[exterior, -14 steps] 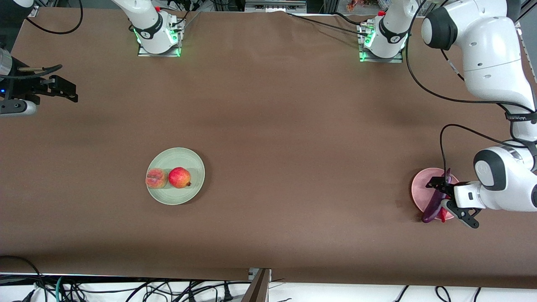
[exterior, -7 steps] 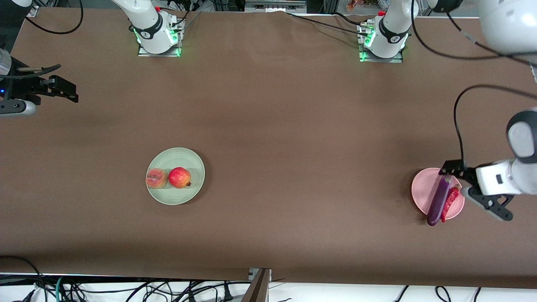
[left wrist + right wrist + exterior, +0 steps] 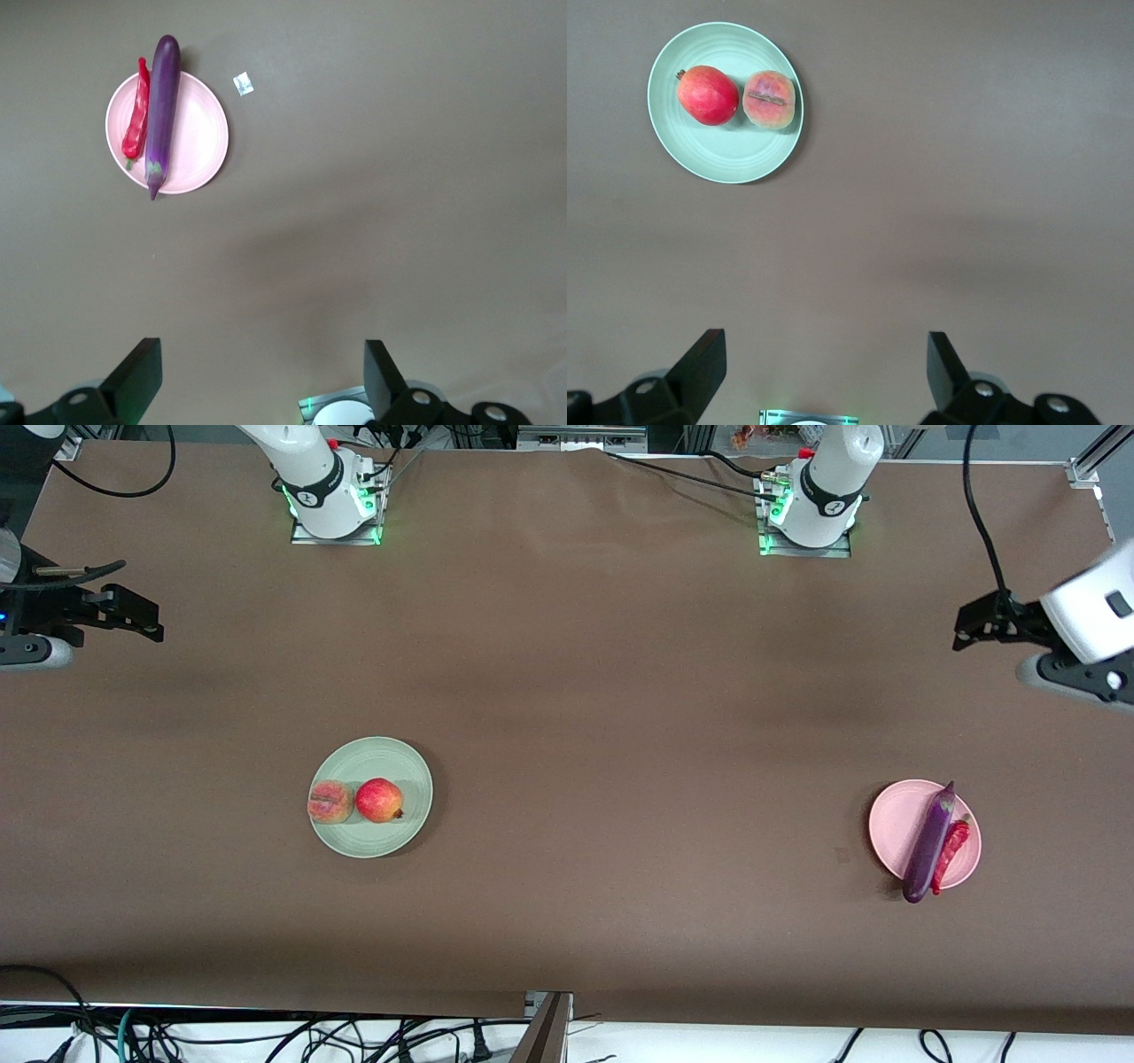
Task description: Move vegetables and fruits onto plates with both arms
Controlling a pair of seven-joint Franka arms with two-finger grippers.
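Grippers are both hanging high with nothing in them. Going across the front view from its nine o'clock edge, the right gripper (image 3: 133,613) is hovering over the brown table (image 3: 585,655) at the right arm's end, its jaws standing spread wide and empty; its fingers (image 3: 700,365) are showing far apart in the right wrist view.

Next, the pale green plate (image 3: 403,766) is sitting on the table, carrying the peach (image 3: 330,802) at its nine o'clock rim and the red pomegranate-like fruit (image 3: 379,800) just beside it, near the plate's middle, the two touching or nearly so.

Toward the left arm's end, the pale pink plate (image 3: 893,824) is holding the eggplant (image 3: 928,843), lying slantwise with its end overhanging the six o'clock rim, and the red chili pepper (image 3: 951,854) lying alongside it at four o'clock.

At the three o'clock edge, the left gripper (image 3: 997,642) is hovering over bare table, jaws gaping fully and gripping nothing.
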